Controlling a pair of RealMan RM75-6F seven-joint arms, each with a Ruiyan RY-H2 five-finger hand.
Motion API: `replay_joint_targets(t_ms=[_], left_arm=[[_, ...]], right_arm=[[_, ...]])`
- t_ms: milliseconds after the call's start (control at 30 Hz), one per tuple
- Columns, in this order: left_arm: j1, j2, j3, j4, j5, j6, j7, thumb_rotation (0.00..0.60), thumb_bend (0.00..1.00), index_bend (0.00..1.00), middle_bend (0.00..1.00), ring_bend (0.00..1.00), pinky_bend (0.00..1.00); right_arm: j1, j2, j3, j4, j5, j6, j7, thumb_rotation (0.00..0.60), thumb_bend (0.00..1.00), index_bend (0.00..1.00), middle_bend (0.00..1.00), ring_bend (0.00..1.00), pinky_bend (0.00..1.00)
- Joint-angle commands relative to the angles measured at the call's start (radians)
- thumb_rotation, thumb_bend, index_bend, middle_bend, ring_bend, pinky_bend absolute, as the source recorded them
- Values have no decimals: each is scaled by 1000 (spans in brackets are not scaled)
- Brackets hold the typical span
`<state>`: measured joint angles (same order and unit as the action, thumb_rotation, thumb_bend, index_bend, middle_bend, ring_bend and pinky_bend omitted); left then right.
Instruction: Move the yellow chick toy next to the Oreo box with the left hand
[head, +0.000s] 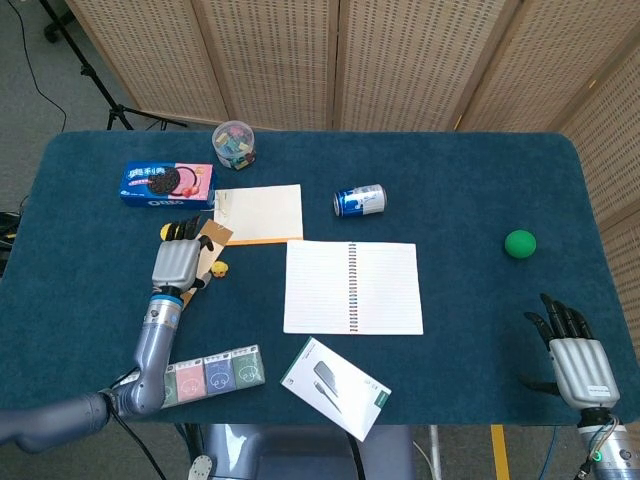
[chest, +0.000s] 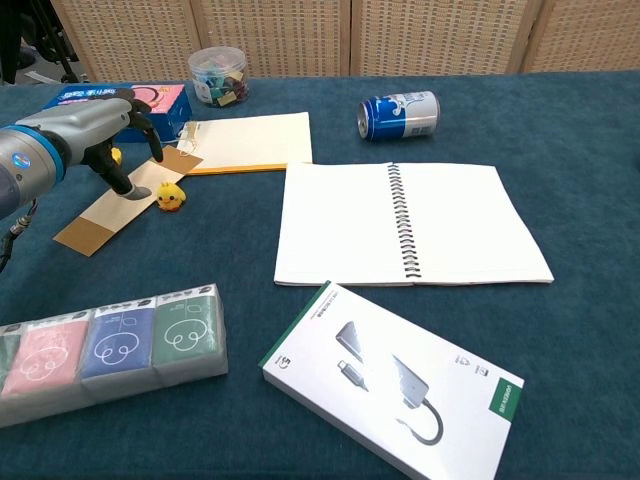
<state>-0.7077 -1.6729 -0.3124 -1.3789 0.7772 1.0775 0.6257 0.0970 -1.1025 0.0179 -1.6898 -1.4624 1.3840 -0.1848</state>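
Observation:
The yellow chick toy (head: 219, 269) (chest: 169, 197) stands on the blue cloth beside a brown cardboard strip (chest: 95, 215). The Oreo box (head: 167, 184) (chest: 160, 97) lies behind it at the back left. My left hand (head: 178, 262) (chest: 95, 125) hovers over the strip just left of the chick, fingers apart and holding nothing. Its thumb (chest: 125, 180) points down close to the chick, apart from it. My right hand (head: 575, 365) hovers open over the table's front right corner, seen only in the head view.
A jar of clips (head: 233, 143), a notepad (head: 259, 213), a blue can (head: 359, 200) and an open spiral notebook (head: 351, 287) fill the middle. Tissue packs (head: 190, 380) and a white box (head: 335, 387) lie along the front edge. A green ball (head: 520, 243) sits at the right.

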Motion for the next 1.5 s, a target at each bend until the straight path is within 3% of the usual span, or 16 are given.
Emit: replay_joint_targets(t_ms=[33,800,1067,1500], left_arm=[[-13,-3,2,-4,-17,5,19,600,262,420,0,0,0],[-70,-64,27,85,-93,-12,54,600,266,437,0,0,0],[-74,-80,35,100,-73,-4,40,600,289,552,0,0,0],[-71,-60,30,79,-57,16,30,600,302,591,0,0,0]], right_arm=[[0,1,0,0,0,0,2,600,0,173,0,0,82],[-3,6,3,1,-1,5,18,600,0,172,0,0,75],[-3,6,3,3,-2,4,20,600,0,172,0,0,70],[-3,7,4,4,0,4,20,600,0,172,0,0,68]])
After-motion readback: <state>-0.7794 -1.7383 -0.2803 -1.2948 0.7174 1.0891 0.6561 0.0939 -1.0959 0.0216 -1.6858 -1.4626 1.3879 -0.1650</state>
